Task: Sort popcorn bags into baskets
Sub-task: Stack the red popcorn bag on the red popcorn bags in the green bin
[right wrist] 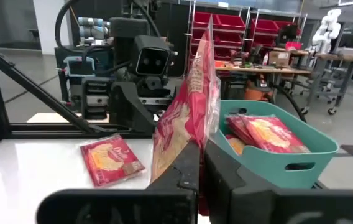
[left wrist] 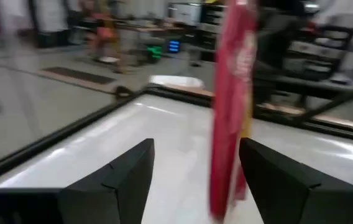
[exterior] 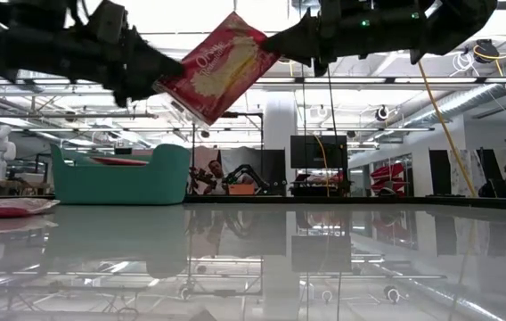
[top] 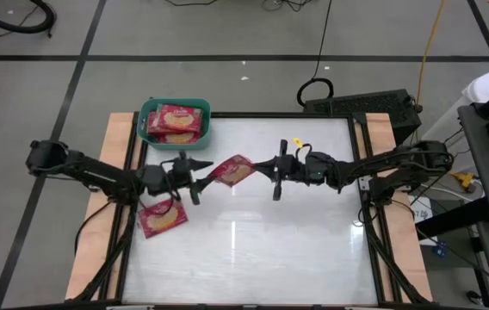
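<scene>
Above the middle of the white counter, a red popcorn bag hangs in the air between the two arms, tilted, its yellow popcorn picture showing in the low view. The right gripper has its jaws clenched on one edge of this bag; in the right wrist view the packet stands up edge-on from between the two dark fingers. The left gripper is at the bag's other side with its jaws released: in the left wrist view the packet sits in the gap between the spread fingers, nearer one of them, and whether it touches that finger cannot be told.

The teal-green basket stands at the counter's far left corner with at least two popcorn packets lying flat inside. Another red packet lies flat on the counter near the left edge, just beside the left arm.
</scene>
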